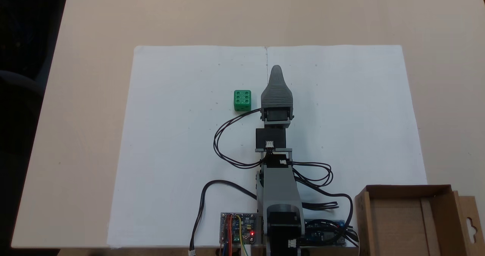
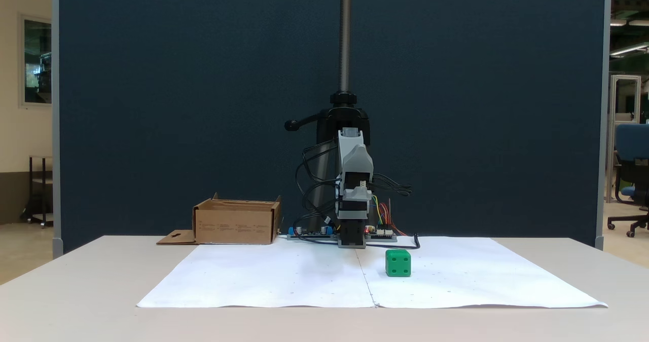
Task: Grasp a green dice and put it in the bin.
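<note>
The green dice [image 1: 242, 99] [image 2: 398, 263] sits on the white paper, its six-pip face up in a fixed view from above. My gripper [image 1: 276, 72] points away from the base along the paper's centre seam. Its tip is a short way right of the dice in that view and nothing is held. The jaws lie one over the other, so no gap shows. From the front, the gripper [image 2: 356, 180] hangs above the table, behind and left of the dice. The bin [image 1: 394, 225] [image 2: 236, 225] is an empty brown cardboard box beside the arm's base, with its flap lying flat.
Two white paper sheets [image 1: 182, 153] cover the middle of the beige table [image 1: 87, 96]. Controller boards [image 1: 238, 229] and looping black cables [image 1: 223, 142] lie around the base. A camera pole [image 2: 345, 33] and a dark partition [image 2: 152, 104] stand behind the arm.
</note>
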{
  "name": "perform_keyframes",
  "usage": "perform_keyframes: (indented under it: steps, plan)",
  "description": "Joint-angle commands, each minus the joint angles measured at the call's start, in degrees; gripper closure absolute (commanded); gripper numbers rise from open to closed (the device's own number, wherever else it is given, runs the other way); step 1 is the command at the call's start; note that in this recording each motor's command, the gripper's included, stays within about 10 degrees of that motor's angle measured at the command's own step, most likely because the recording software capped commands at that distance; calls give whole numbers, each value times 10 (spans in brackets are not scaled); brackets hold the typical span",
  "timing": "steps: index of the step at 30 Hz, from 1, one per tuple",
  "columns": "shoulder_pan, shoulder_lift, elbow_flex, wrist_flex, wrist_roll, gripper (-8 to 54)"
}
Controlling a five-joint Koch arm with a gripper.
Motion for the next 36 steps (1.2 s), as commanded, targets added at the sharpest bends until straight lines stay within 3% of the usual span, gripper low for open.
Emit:
perform_keyframes:
  steps: [1,15,36]
  plan:
    - [-5,67,39,-20,-32,11]
    - [-11,65,35,7,-37,41]
    - [8,65,-337,817,-38,39]
